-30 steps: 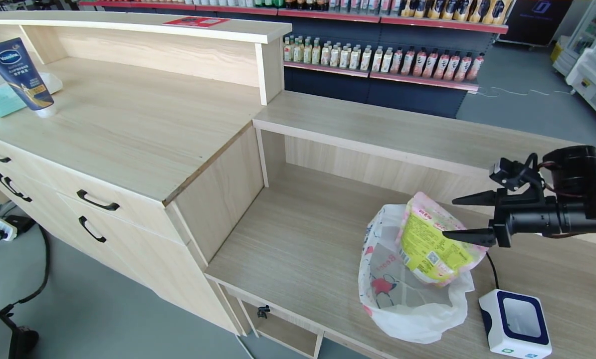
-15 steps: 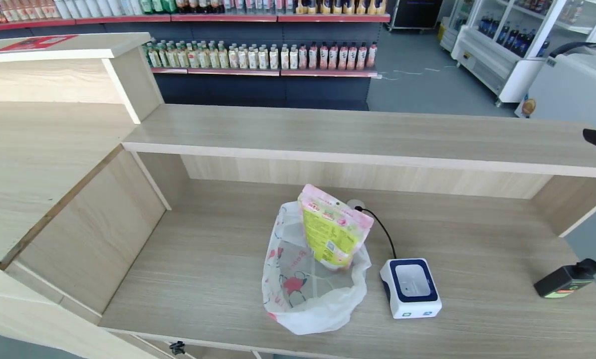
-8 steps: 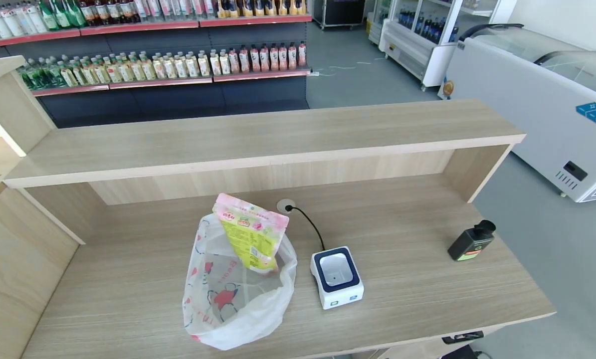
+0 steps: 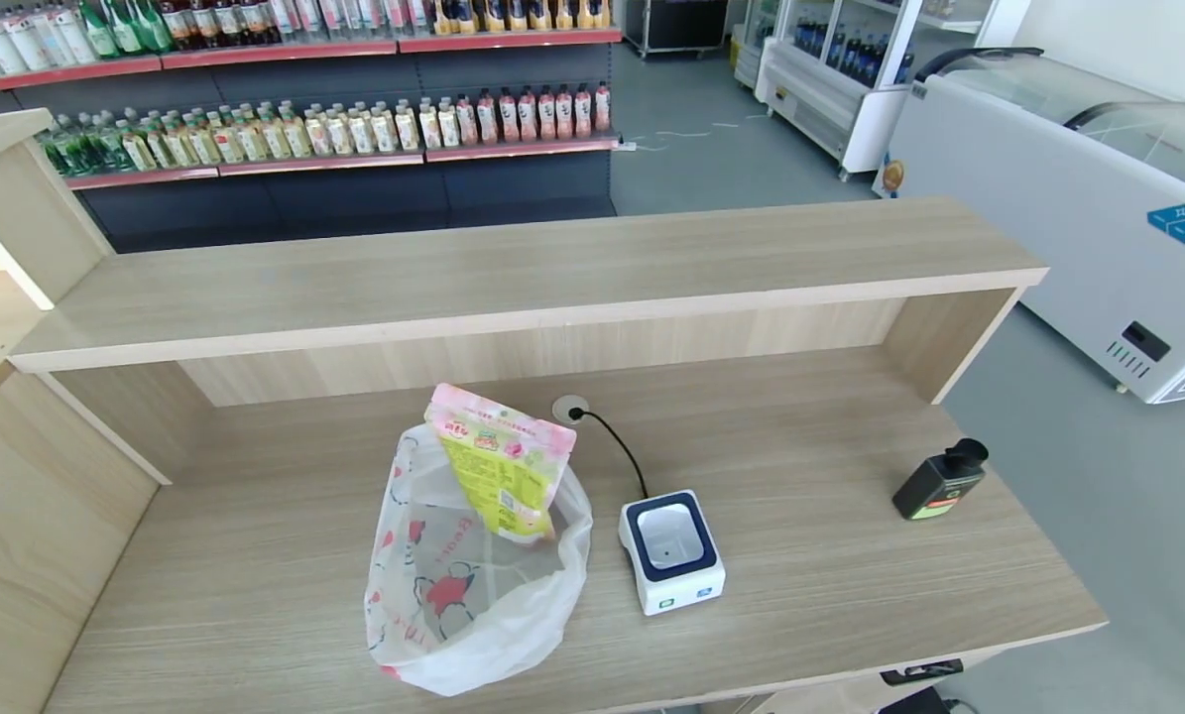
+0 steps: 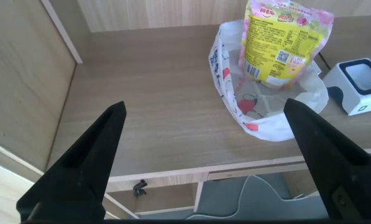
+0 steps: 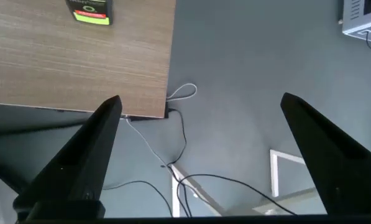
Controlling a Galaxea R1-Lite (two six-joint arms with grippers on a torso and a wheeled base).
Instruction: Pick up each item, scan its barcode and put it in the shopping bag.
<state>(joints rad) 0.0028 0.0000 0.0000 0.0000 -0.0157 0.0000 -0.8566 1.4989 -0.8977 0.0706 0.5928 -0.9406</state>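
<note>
A white shopping bag (image 4: 473, 605) with red print lies open on the lower counter. A pink and yellow-green snack pouch (image 4: 498, 466) stands tilted in its mouth; both the pouch (image 5: 281, 40) and the bag (image 5: 260, 106) appear in the left wrist view. Right of the bag sits the white and navy barcode scanner (image 4: 671, 550), its black cable running to a hole in the counter. A small dark bottle (image 4: 939, 481) with a green and red label stands near the counter's right end; the bottle (image 6: 91, 10) also shows in the right wrist view. My left gripper (image 5: 207, 168) hangs open above the counter's front edge. My right gripper (image 6: 197, 162) is open over the floor beyond the counter's right end.
A raised wooden ledge (image 4: 513, 278) runs behind the lower counter (image 4: 830, 595). A higher cabinet side (image 4: 17, 535) borders the left. Shelves of bottles (image 4: 354, 129) and a chest freezer (image 4: 1068, 208) stand farther off. Cables (image 6: 179, 155) lie on the grey floor.
The head camera has swung to the right, bringing the dark bottle into view. The right gripper, open beside the pouch two seconds ago, has left the head view. The pouch stays in the bag.
</note>
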